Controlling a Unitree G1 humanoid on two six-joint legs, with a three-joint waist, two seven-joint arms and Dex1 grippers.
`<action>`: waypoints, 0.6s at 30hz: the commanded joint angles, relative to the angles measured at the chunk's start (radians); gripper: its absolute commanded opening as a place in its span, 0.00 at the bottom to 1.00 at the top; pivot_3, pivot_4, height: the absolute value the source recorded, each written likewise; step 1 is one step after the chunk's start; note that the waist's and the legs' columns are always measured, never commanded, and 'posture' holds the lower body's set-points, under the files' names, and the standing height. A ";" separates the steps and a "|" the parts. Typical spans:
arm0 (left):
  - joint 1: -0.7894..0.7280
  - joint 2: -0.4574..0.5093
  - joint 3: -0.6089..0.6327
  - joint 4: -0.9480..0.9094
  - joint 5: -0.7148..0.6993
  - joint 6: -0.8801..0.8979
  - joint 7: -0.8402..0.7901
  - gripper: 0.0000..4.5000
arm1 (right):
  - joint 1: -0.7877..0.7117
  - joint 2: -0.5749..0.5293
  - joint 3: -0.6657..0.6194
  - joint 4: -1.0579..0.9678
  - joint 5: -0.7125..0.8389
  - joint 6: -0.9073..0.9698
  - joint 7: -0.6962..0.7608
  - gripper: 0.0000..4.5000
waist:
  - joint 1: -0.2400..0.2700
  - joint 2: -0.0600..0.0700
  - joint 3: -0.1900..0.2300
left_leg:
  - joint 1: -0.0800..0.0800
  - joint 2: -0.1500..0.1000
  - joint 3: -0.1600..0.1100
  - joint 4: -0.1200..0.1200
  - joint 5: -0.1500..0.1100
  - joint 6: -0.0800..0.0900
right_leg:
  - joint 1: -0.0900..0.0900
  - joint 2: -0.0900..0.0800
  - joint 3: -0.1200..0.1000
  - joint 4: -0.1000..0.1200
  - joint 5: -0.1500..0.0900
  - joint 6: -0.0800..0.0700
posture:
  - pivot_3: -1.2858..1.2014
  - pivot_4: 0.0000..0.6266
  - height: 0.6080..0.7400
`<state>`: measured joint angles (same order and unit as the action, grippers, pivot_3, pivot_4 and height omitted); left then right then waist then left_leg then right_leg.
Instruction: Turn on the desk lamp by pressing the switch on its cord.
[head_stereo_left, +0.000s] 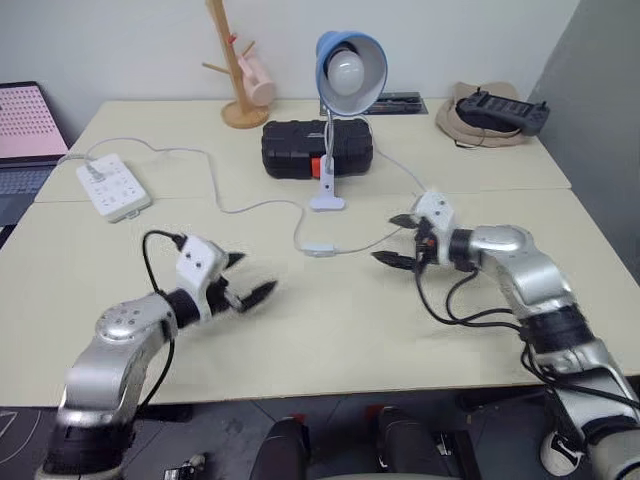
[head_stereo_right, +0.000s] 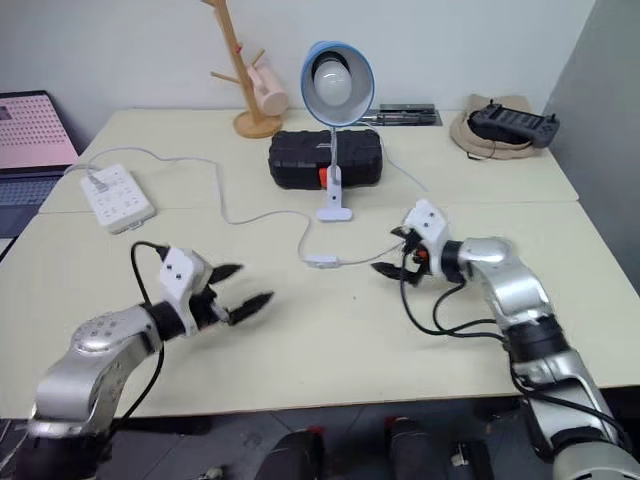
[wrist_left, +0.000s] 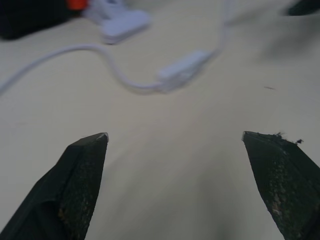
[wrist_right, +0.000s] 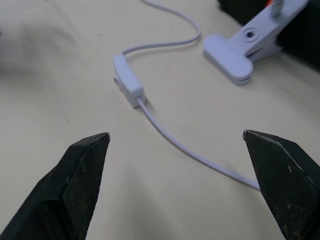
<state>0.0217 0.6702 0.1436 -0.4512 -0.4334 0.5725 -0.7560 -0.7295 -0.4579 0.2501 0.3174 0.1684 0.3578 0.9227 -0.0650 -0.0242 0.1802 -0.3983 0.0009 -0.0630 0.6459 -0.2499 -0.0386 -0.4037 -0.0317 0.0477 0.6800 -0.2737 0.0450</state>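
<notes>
Between both open tools lies the switch.

On the pale surface a black hard case lies near the far middle, with a wooden mug tree carrying a pink mug just behind it to the left. A white power strip rests toward the left edge, beside an open laptop off the surface. A black controller sits on a tan cloth at the far right corner.
</notes>
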 joint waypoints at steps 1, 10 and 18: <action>0.039 0.011 0.068 -0.146 -0.081 0.066 0.024 1.00 | -0.088 0.046 0.022 0.161 -0.036 -0.126 0.065 1.00 | 0.010 0.000 0.000 | 0.000 -0.001 -0.001 0.000 0.000 0.000 | 0.000 0.000 -0.001 0.001 0.000 0.000 | 0.52 0.24 1.00; 0.064 -0.009 0.099 -0.182 -0.102 0.101 0.099 1.00 | -0.223 0.156 0.031 0.448 -0.094 -0.260 0.121 1.00 | 0.019 0.001 0.000 | 0.000 -0.003 -0.002 0.001 0.000 0.000 | 0.001 0.002 -0.003 0.001 0.000 -0.001 | 0.52 0.24 1.00; 0.120 -0.063 0.090 -0.239 -0.104 0.109 0.169 1.00 | -0.319 0.253 0.027 0.704 -0.166 -0.398 0.100 1.00 | 0.008 0.001 0.000 | 0.000 -0.004 -0.003 0.000 0.000 0.000 | 0.000 0.003 -0.002 0.001 0.000 -0.001 | 0.52 0.24 1.00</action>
<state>0.1481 0.6065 0.2285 -0.6563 -0.5279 0.6907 -0.5984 -1.0025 -0.2193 0.2949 1.0001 0.0133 0.0053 1.0228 -0.0573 -0.0234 0.1806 -0.3986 -0.0035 -0.0665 0.6460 -0.2498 -0.0389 -0.4038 -0.0291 0.0457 0.6808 -0.2734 0.0439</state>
